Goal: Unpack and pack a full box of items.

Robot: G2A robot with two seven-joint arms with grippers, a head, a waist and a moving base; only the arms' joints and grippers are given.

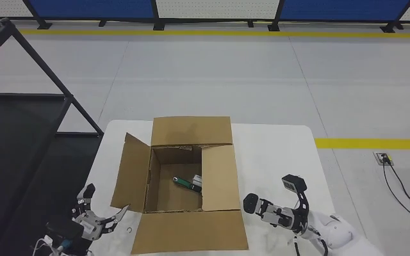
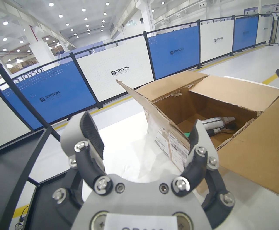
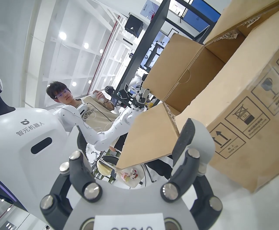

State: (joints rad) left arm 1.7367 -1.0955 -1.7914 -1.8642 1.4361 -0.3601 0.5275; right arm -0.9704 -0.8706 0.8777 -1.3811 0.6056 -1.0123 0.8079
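Box (image 1: 218, 176), flaps spread for access, is set mid-counter (image 1: 275, 147) with tubes (image 1: 188, 184) inside; left tool (image 1: 107, 201) at 7 o'clock and right tool (image 1: 251, 204) at 4 o'clock are held released and empty for reaching in.

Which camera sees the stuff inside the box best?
The left wrist view: the tubes lie close and large on the box floor. The top view shows them small, from above. The right wrist view faces the box's outer wall.

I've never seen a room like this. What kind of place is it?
Probably a factory hall or robot test area: blue and white fence panels, yellow lines on the floor, and rows of ceiling lights high overhead.
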